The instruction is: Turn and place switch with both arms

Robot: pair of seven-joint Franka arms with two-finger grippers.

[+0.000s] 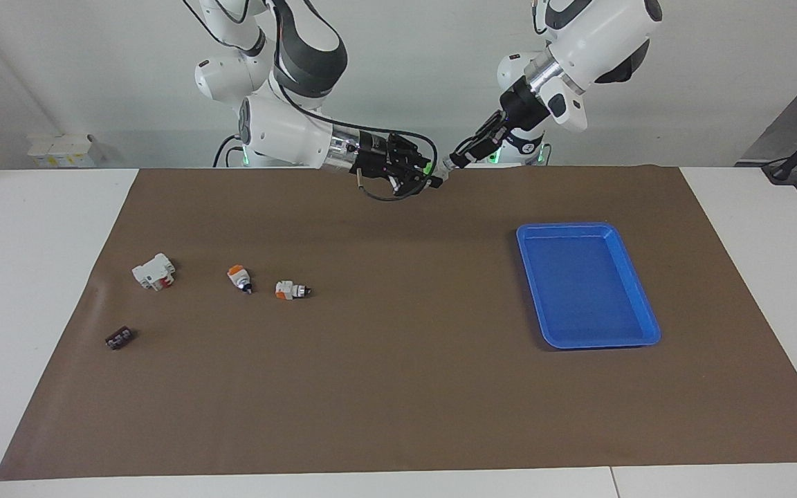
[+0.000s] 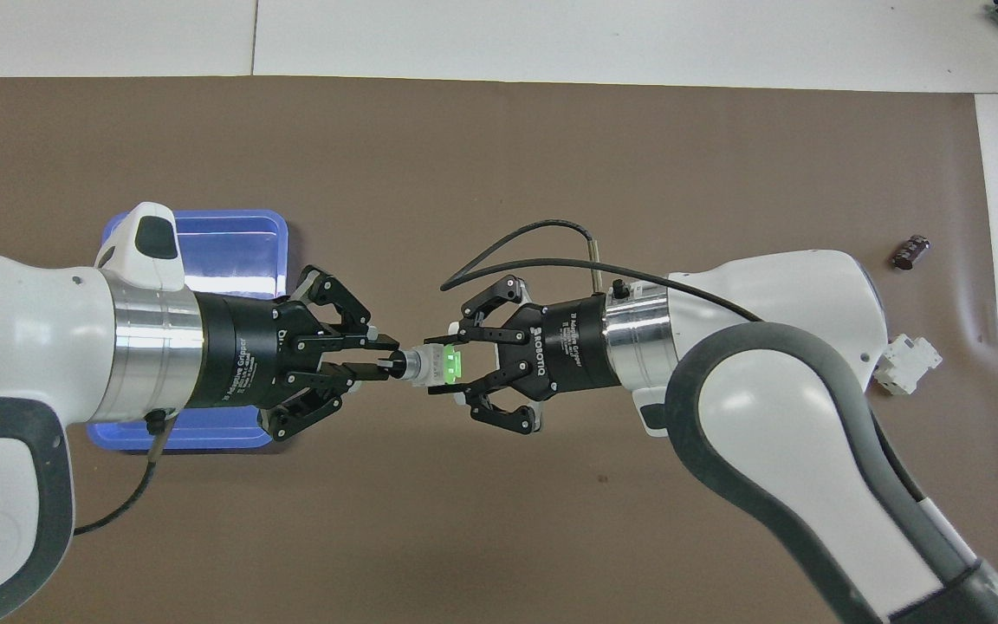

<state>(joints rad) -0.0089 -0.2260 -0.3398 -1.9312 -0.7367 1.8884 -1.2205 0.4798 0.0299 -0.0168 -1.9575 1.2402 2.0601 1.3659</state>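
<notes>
Right gripper [image 2: 445,371] clamps the green block end of the switch [image 2: 431,365] and holds it level in the air, knob tip pointing at the left arm, presumably so that end stays free for turning. Left gripper [image 2: 388,367] has its fingers narrowed onto that knob tip; whether they actually pinch it is unclear. The switch sits between the two grippers, raised above the brown mat [image 1: 398,387], well clear of the blue tray [image 1: 650,325] toward the left arm's end.

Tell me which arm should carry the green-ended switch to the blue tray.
Probably the left. The blue plastic tray lies toward its end of the table, and the left gripper already has its fingers around the knob tip of the small white green-ended switch. The right gripper holds its green end.
</notes>
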